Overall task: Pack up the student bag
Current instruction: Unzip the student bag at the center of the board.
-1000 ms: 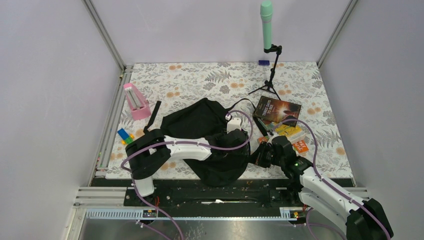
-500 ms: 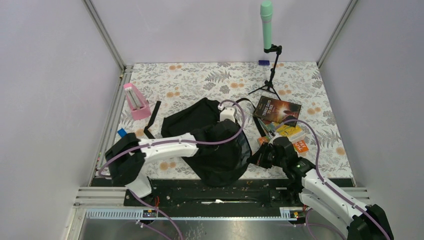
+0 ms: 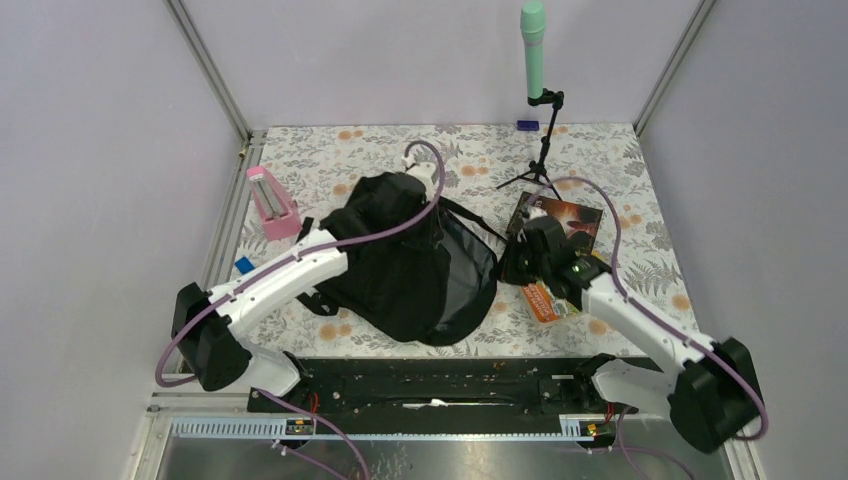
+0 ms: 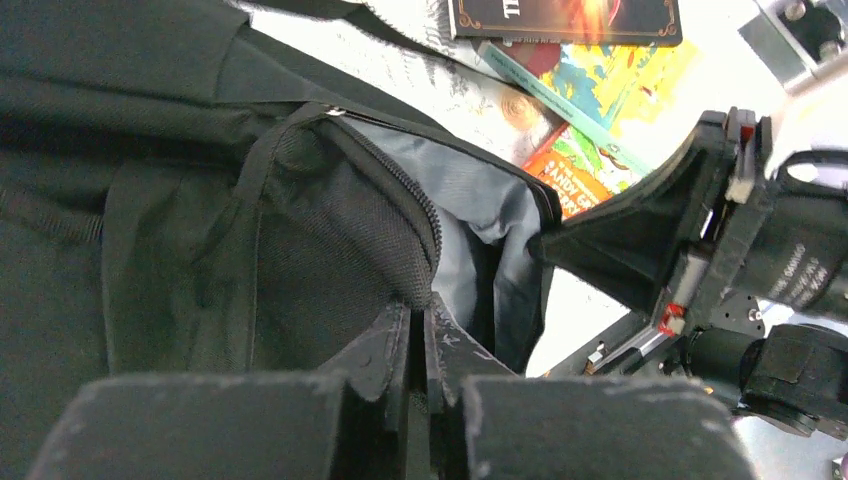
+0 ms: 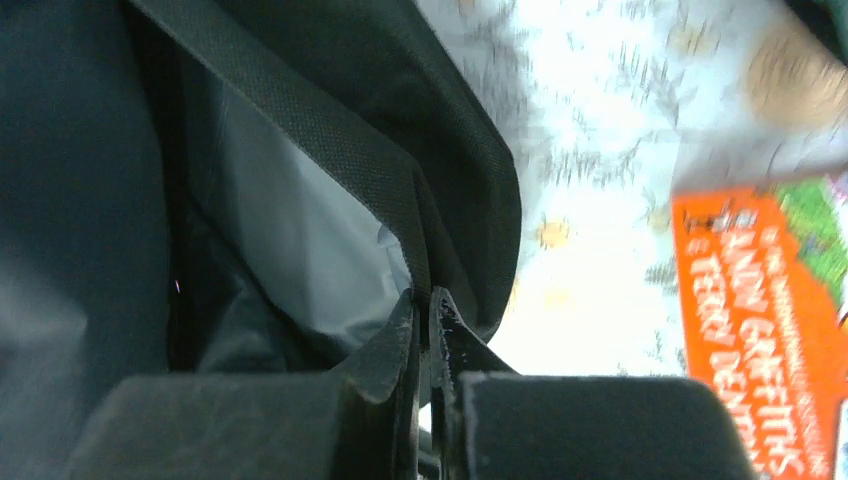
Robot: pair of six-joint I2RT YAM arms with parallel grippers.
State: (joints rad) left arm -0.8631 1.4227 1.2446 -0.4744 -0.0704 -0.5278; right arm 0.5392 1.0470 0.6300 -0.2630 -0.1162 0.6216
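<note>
Fingers of the left gripper were found pressed together on the zip-edged rim of the student bag, with black fabric pinched between them. We noted the same at the right gripper: its fingers were closed on a webbing-trimmed edge of the bag's mouth, with no gap showing between the tips.

In the top view the left gripper stood at the far end of the bag and the right gripper at the bag's right side. The mouth was held apart between the two, and the grey lining showed inside it. The bag lay on the floral table cover, left of centre, its near end close to the near edge of the cover.

To the right of the bag we recorded an orange book lying flat on the cover, just on the near side of the right gripper. A dark book lay just beyond that gripper on its far side. A pink object stood near the left edge, to the far left of the bag, and a blue block lay on its near side. A green microphone on a black tripod stood at the far edge, well apart from the bag. We could not tell what the bag held.
</note>
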